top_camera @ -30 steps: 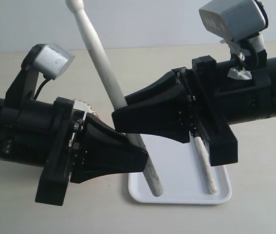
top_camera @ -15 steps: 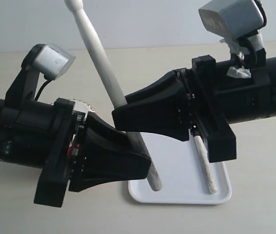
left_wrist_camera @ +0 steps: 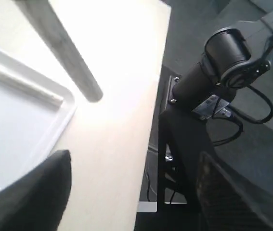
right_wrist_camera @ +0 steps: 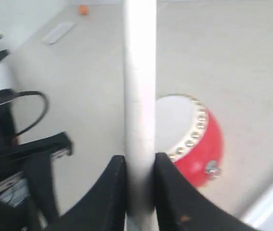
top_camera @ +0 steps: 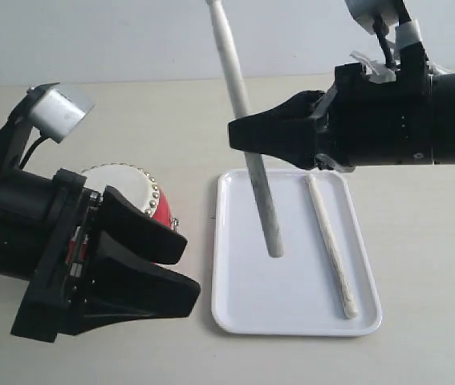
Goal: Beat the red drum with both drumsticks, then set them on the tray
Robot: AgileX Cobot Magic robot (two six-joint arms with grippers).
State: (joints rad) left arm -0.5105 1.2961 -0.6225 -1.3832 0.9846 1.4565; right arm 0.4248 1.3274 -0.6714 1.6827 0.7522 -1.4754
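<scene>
While one drumstick (top_camera: 330, 249) lies in the tray (top_camera: 243, 298), another drumstick (top_camera: 263, 200) hangs above — gripped.

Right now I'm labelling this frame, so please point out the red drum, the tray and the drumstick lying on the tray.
red drum (top_camera: 127, 183): exterior view, on its cream skin top.
tray (top_camera: 295, 289): exterior view, on its bare floor.
drumstick lying on the tray (top_camera: 330, 241): exterior view, mid-shaft.

No legible text, label or number anywhere.
</scene>
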